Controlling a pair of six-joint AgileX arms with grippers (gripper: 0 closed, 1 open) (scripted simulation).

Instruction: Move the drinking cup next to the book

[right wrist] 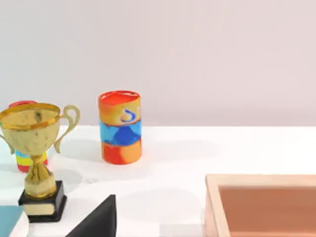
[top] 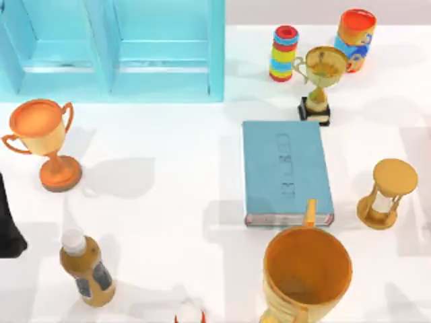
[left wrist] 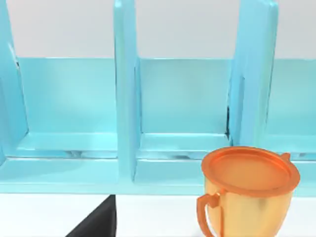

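One book (top: 286,171) lying flat, long axis far-to-near, pale page edges nearward, left gripper (left wrist: 95,223) and right gripper (right wrist: 97,220) state untellable

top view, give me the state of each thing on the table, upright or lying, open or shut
book: lying flat, closed, cover up.
orange mug: upright, open, empty.
gold trophy: upright on its black base.
orange trophy: upright.
hourglass: upright.
bottle: upright, white cap on.
striped ring stack: upright.
orange and blue can: upright.
blue cabinet: standing, compartments open.
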